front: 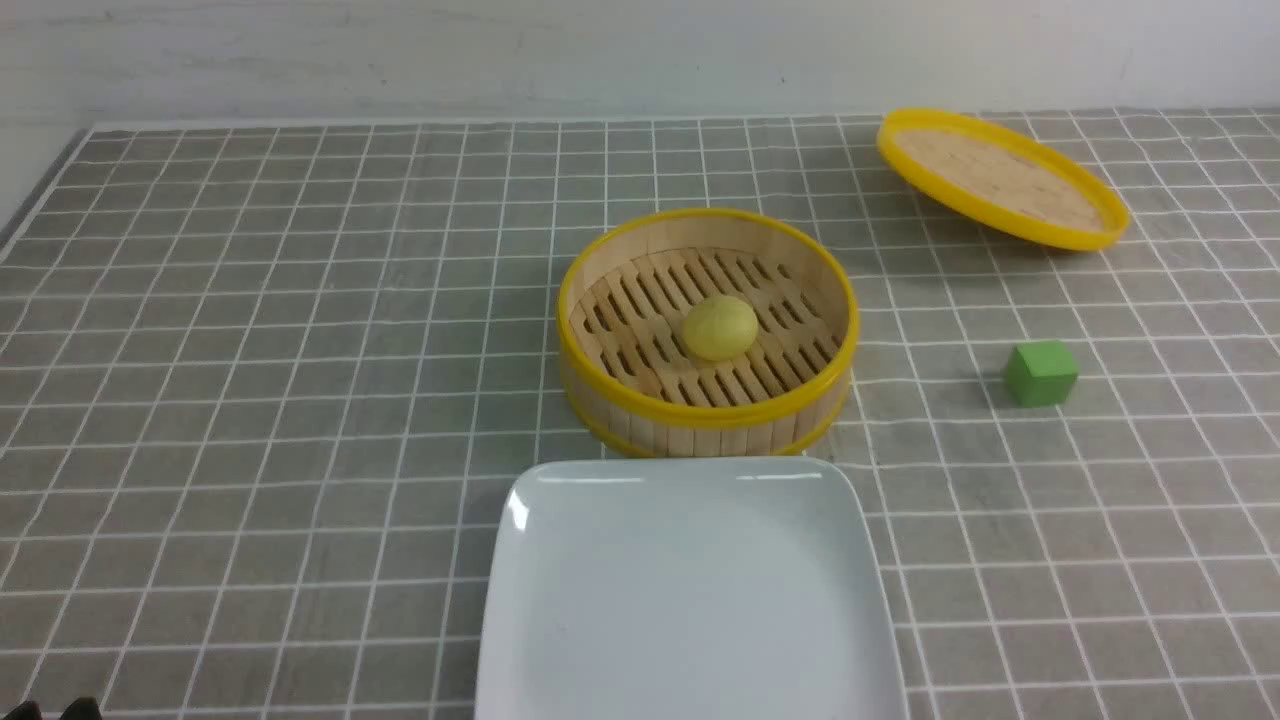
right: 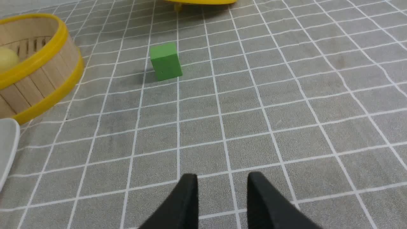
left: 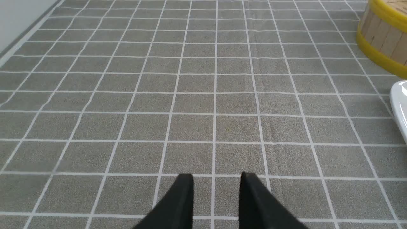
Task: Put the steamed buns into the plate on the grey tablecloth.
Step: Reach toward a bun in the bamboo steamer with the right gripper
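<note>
One pale-yellow steamed bun (front: pixel 719 327) lies in the middle of the round slatted bamboo steamer basket (front: pixel 700 405) on the grey gridded tablecloth (front: pixel 250 400). The white square plate (front: pixel 690 600) sits empty just in front of the basket. In the right wrist view the bun (right: pixel 7 58) peeks over the basket rim (right: pixel 38 79). My left gripper (left: pixel 217 175) is open and empty over bare cloth, well left of the basket (left: pixel 384 35) and the plate edge (left: pixel 401 108). My right gripper (right: pixel 222 175) is open and empty over cloth, right of the plate corner (right: pixel 6 143).
A green cube (front: pixel 1041 372) stands right of the basket; it also shows in the right wrist view (right: pixel 165 61). The yellow-rimmed bamboo lid (front: pixel 1000 178) lies tilted at the back right. A wall runs along the table's far edge.
</note>
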Motion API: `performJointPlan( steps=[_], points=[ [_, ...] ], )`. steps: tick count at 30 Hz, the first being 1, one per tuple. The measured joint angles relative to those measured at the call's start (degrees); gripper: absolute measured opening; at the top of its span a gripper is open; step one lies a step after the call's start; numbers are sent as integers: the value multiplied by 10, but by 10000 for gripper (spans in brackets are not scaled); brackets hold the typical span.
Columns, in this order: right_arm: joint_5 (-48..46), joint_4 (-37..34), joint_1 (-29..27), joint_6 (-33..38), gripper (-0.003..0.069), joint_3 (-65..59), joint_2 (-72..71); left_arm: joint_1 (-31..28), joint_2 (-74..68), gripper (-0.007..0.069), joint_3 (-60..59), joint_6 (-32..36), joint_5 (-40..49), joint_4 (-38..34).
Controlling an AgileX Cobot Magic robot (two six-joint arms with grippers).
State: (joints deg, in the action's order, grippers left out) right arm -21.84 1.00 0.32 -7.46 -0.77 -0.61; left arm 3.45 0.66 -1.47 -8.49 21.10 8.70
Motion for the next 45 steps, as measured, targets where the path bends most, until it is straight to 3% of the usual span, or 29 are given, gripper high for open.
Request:
performJointPlan(
  steps=[37, 38, 39, 41, 45],
  points=[
    [5, -10, 0, -11, 239, 0, 0, 0, 0, 241, 0, 0, 0, 0],
    [11, -73, 0, -59, 239, -1, 0, 0, 0, 241, 0, 0, 0, 0],
    [12, -73, 0, -67, 239, -1, 0, 0, 0, 241, 0, 0, 0, 0],
    [17, -225, 0, -172, 239, -4, 0, 0, 0, 241, 0, 0, 0, 0],
    [14, -330, 0, -240, 239, -6, 0, 0, 0, 241, 0, 0, 0, 0]
  ],
)
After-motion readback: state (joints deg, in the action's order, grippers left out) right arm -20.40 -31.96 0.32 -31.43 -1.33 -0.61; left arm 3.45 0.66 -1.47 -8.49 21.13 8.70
